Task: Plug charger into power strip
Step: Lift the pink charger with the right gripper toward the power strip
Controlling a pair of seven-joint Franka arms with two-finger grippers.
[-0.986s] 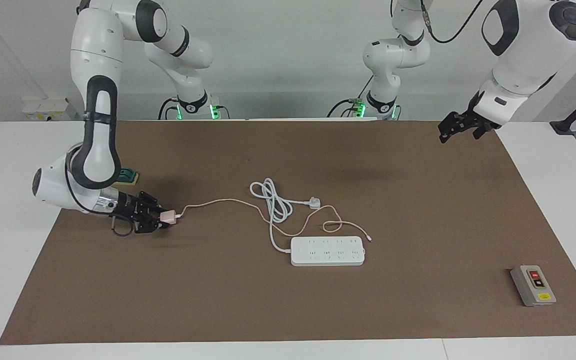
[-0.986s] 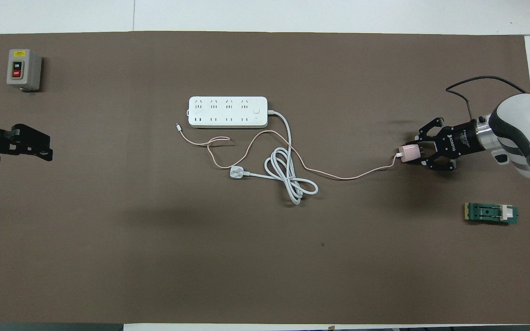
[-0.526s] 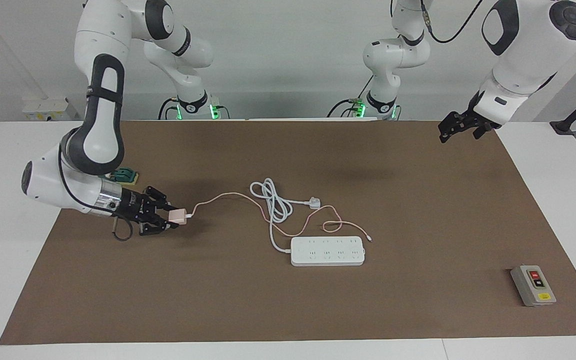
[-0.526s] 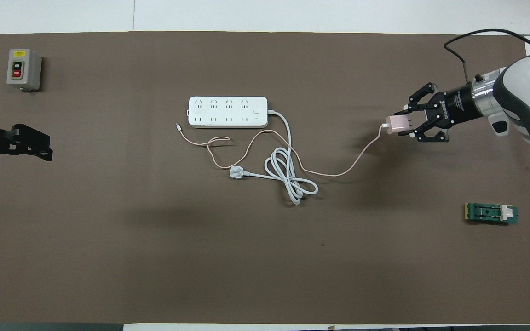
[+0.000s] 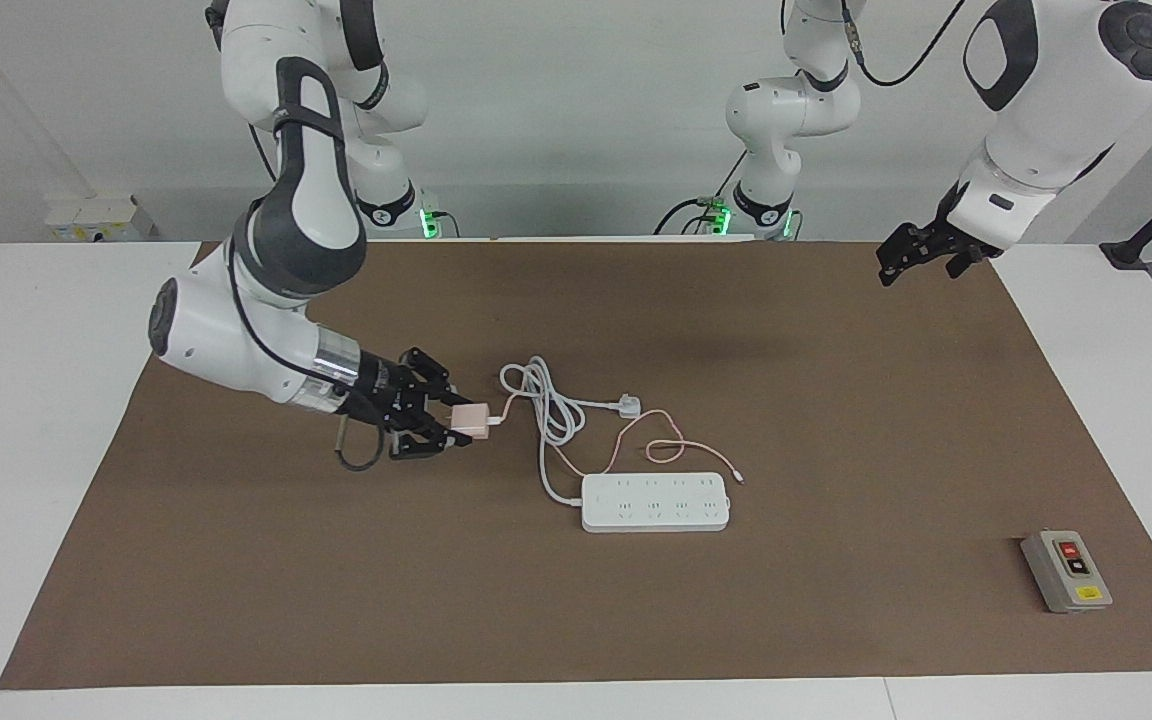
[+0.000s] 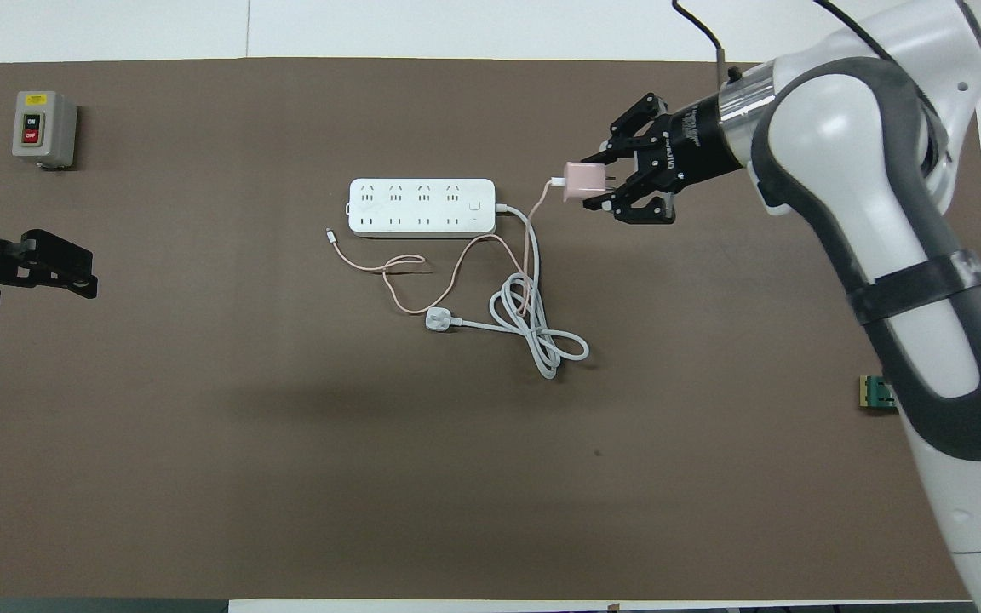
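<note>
**Charger in transit toward strip**

Right gripper (image 5: 461,425) clamped on charger (image 5: 472,421), fingers pinching the pink cube from two sides; cube carried clear of the mat (image 5: 836,620), prongs seemingly back between the fingers, cable end leading toward the strip. In overhead view, gripper (image 6: 605,181) and charger (image 6: 581,181) over bare mat just off the strip's cord end, on the right arm's side.

Strip (image 5: 656,502) flat near mat centre, sockets up, long axis parallel to the mat's long edges. Same in overhead (image 6: 421,206). Pink cable (image 6: 456,274) trailing from the cube down over the white cord (image 6: 533,328) coiled on the robots' side of the strip; cable's free tip beside the strip's other end.

Key relation: strip lies straight ahead of the fingers along its own long axis, below the cube. Prongs look roughly horizontal while sockets face up, so likely a wrist turn to point prongs down before any descent. Right arm far nearer the strip.

Left gripper (image 5: 921,255) waiting over the middle of the mat's short edge on its own side, fingers apart, empty. Seen in overhead (image 6: 52,268) near the mat's short edge.

Risk, as judged: cable snagging on the cord coil.
</note>
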